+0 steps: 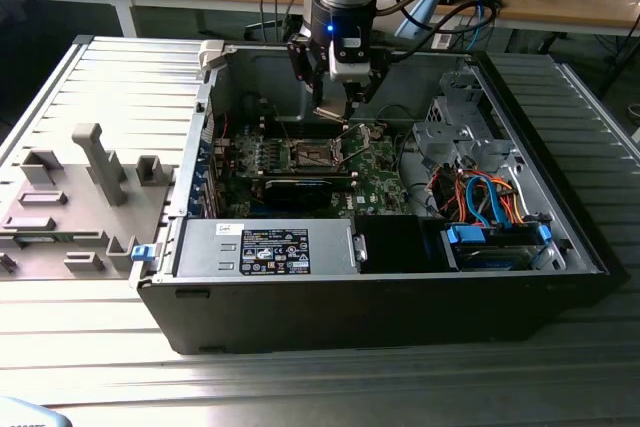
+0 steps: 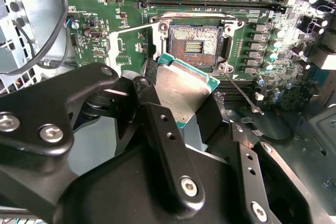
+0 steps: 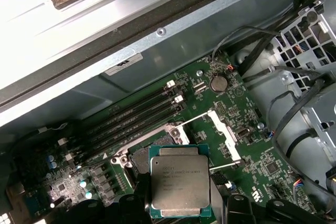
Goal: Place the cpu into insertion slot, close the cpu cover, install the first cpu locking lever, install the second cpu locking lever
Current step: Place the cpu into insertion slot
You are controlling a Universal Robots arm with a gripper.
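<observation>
Cpu [image 3: 180, 187] hung over the insertion slot [image 2: 193, 45], not seated yet

Looked light and stiff, but I'd guess fragile underneath, so the edges were the place to grab it. The jaws were clamped on two opposite edges, only as far apart as the chip itself, metal top left bare.

The cpu [image 3: 179, 186] has a smooth, matt, silvery-grey metal top with a green rim. The pincer [image 2: 180, 100] is matt black metal with shiny screw heads. The board [image 3: 239, 100] is glossy green. The slot [image 2: 195, 43] has a dark centre and a bright metal rim. The case [image 1: 300, 317] is dull dark sheet metal, and the bench [image 1: 120, 67] is ribbed, satin grey metal.
</observation>
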